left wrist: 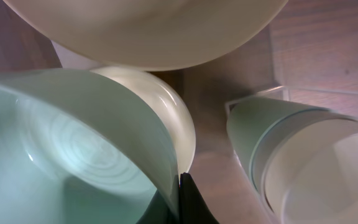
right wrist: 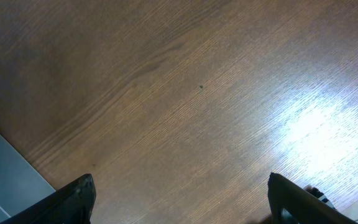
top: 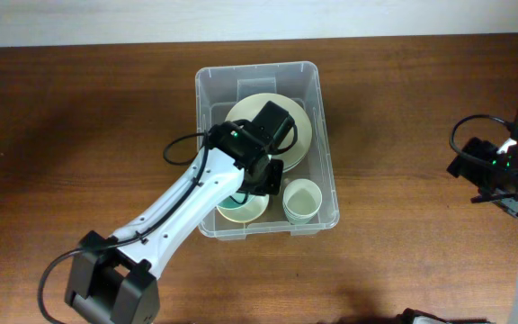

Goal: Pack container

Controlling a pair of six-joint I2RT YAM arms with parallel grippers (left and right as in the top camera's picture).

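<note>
**Container at mid-surface, open-topped and part loaded, with the left pincer inside it.**

The container is judged light and thin-walled when bare. It is likely to flex if squeezed mid-wall and smooth enough to slip. It is weighted low by crockery, so a hold is best taken at the rolled rim, near a corner where it looks stiffest. Inside, a cream plate is noted at 12 o'clock, a mint bowl at 7 and a mint cup at 5, just beside the bowl. In the wrist view the bowl's rim is seen nipped between the left pincer's fingers, so that pincer is taken as grasping the bowl. The right pincer is released, fingers wide with nothing between, over bare surface well apart at the container's 3 o'clock.
</note>
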